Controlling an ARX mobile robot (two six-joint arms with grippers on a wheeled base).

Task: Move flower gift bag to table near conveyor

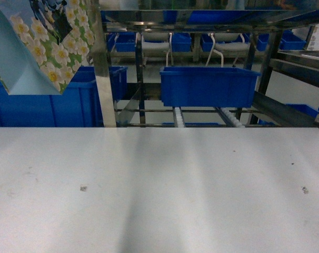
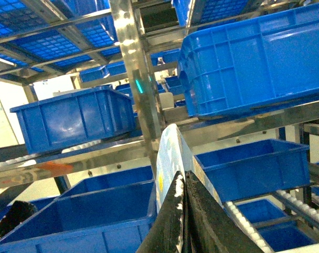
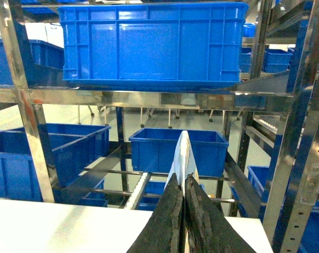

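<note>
The head camera looks forward and slightly down over the table [image 1: 159, 190] toward the rack [image 1: 103, 63], which stands just behind it. The left wrist camera sits close to the rack and looks roughly level at its shelves. The right wrist camera looks level at the rack over the table edge. All three views share the rack.

The flower gift bag [image 1: 41, 45] is cut off by the frame's top-left edge.

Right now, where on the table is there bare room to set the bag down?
The table is bare edge to edge, save two tiny specks. Best patch: middle, in front of the conveyor rollers. Crowding starts beyond the far edge: rack posts and blue crates.
</note>
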